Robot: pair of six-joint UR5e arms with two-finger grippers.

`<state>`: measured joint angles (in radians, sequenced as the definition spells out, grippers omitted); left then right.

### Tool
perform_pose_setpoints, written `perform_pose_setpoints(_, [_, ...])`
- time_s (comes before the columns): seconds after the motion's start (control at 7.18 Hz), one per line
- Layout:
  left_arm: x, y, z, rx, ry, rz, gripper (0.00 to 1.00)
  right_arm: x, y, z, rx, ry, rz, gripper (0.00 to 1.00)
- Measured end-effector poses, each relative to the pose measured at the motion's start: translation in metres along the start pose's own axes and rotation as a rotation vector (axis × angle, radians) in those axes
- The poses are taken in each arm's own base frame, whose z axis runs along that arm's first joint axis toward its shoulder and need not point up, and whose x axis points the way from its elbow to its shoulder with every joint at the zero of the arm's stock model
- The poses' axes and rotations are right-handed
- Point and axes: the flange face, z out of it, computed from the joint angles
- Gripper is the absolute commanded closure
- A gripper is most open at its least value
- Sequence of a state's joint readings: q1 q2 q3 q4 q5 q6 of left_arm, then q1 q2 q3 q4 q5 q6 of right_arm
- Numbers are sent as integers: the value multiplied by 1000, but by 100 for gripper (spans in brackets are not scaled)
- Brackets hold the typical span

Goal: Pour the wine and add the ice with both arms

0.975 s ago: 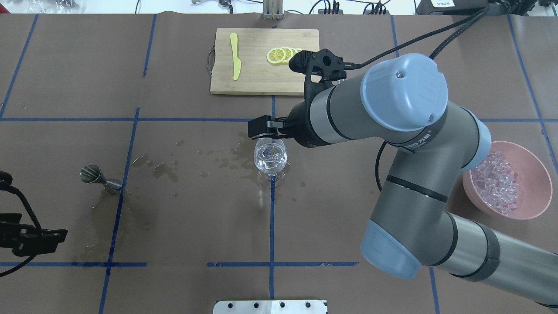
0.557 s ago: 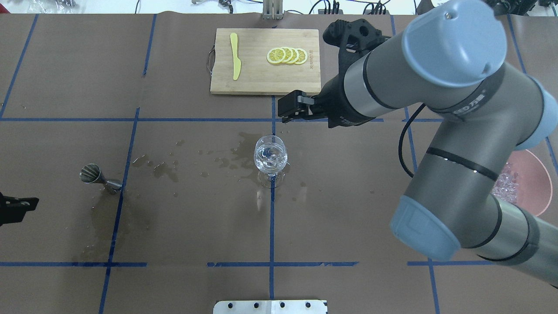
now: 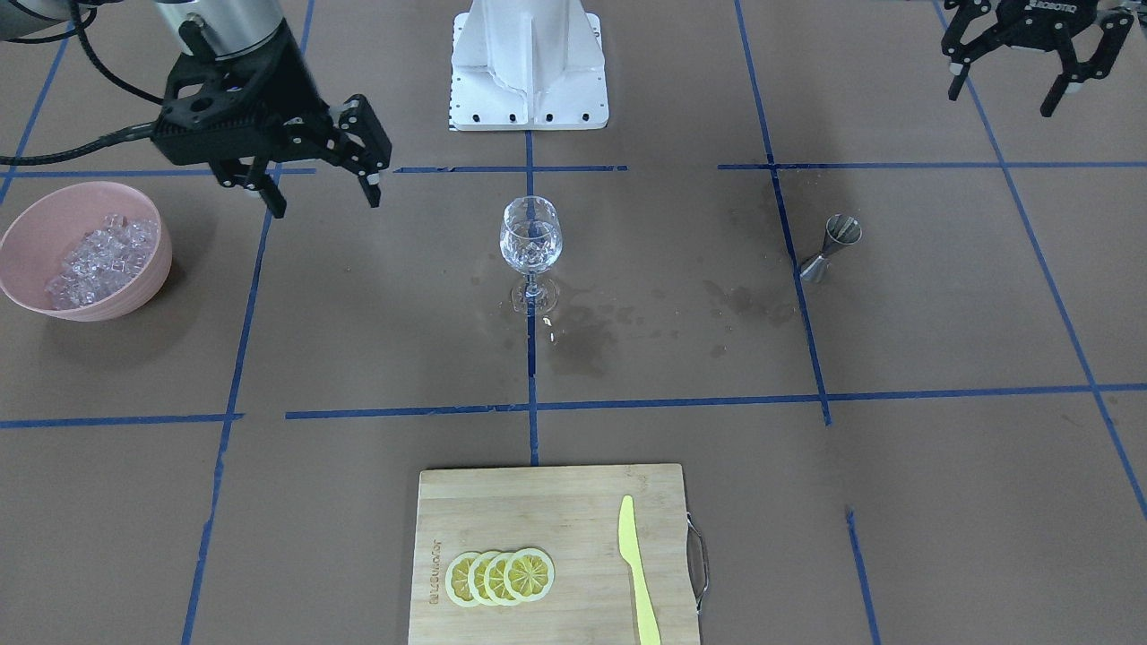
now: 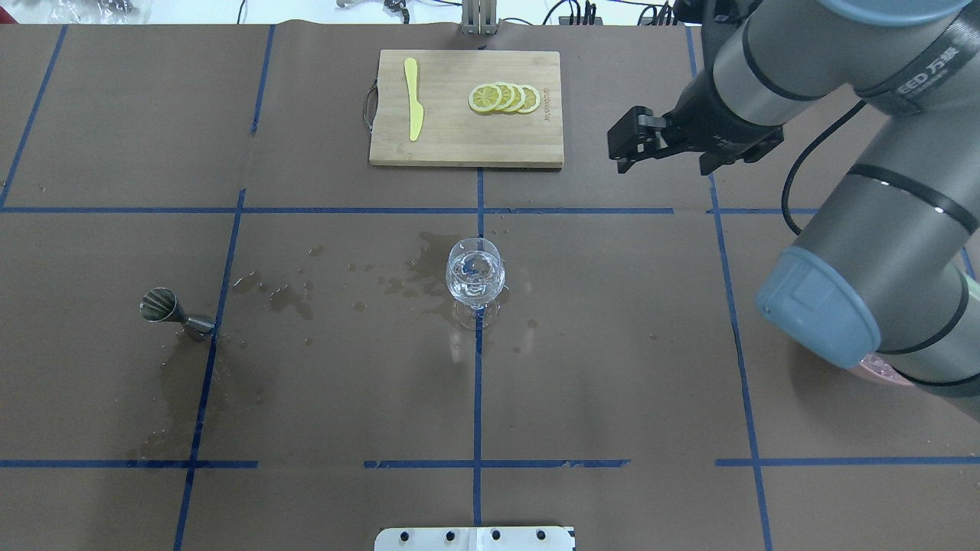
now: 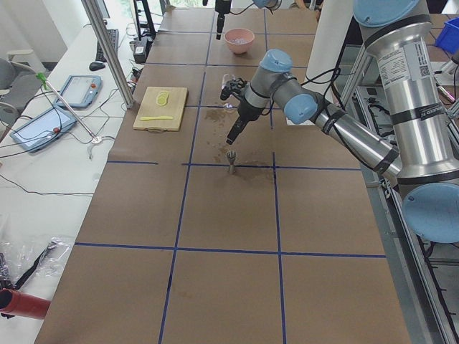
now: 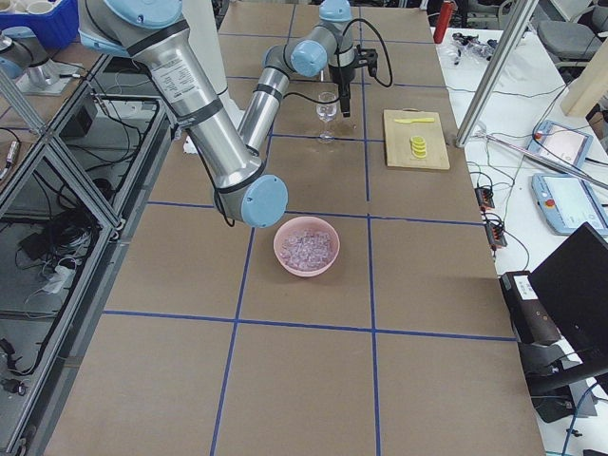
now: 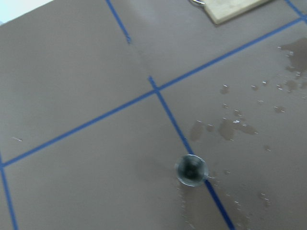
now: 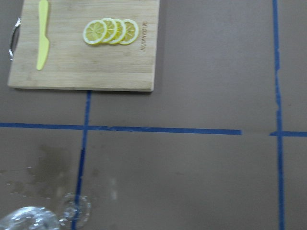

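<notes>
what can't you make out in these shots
Bowl: overhead, nearly all behind the right arm.
Glass: right wrist view, cut by the bottom edge.
Wine level: glass too small and clear, every view.
Jigger contents: left wrist view, blurred.

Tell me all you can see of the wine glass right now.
The wine glass is clear, with a faceted round bowl, short stem and round foot. It stands upright on the brown table cover, on a blue tape line, with wet stains around its foot. Clear ice lumps glitter in the bowl. Nothing else touches it.
</notes>
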<state>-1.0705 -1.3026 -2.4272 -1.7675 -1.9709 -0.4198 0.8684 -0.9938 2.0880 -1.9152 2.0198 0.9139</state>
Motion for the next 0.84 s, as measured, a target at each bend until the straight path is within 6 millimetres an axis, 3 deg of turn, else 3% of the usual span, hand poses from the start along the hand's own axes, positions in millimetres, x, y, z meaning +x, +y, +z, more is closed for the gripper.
perform_pose_setpoints(0.42, [-97,-20,35,-47,22,-29,0,120,-42,12,-74,144,-146,0])
perform_pose_setpoints(0.84, [-166,-33,72,-116,80,-158,0,249,-76,14,-167,147,-205,0])
